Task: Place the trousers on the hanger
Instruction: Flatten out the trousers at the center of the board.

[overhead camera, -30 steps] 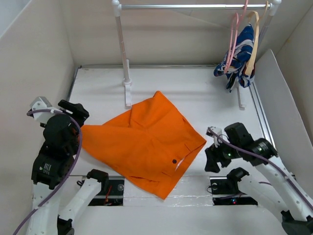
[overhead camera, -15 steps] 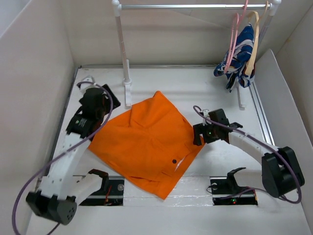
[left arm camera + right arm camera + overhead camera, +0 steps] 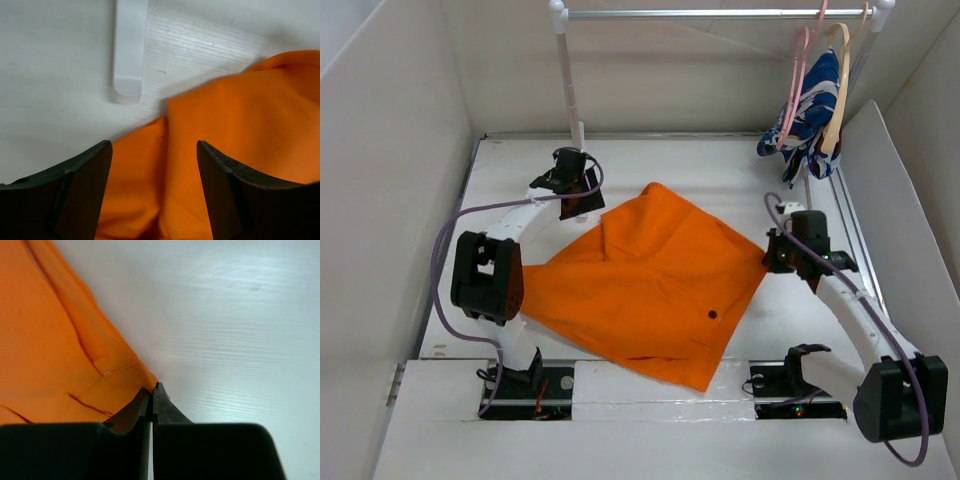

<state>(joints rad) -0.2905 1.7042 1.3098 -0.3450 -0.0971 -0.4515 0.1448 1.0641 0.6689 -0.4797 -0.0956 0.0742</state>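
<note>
— Where do the trousers (image 3: 650,280) lie?
— Spread flat on the worktop (image 3: 740,170), waistband toward the right arm, legs running off to the left and the far side.
— And the right end effector (image 3: 152,392)?
— Closed tight on the far corner of the waistband, with cloth pinched at its tips.
— The left end effector (image 3: 153,147)?
— Jaws well apart, poised over the cloth's far-left edge just beside the rack foot (image 3: 129,50), holding nothing.
— The hanger (image 3: 794,90)?
— On the rail (image 3: 700,13), far right, up beyond the right arm. That arm is much nearer; the left would have to cross the whole garment.
</note>
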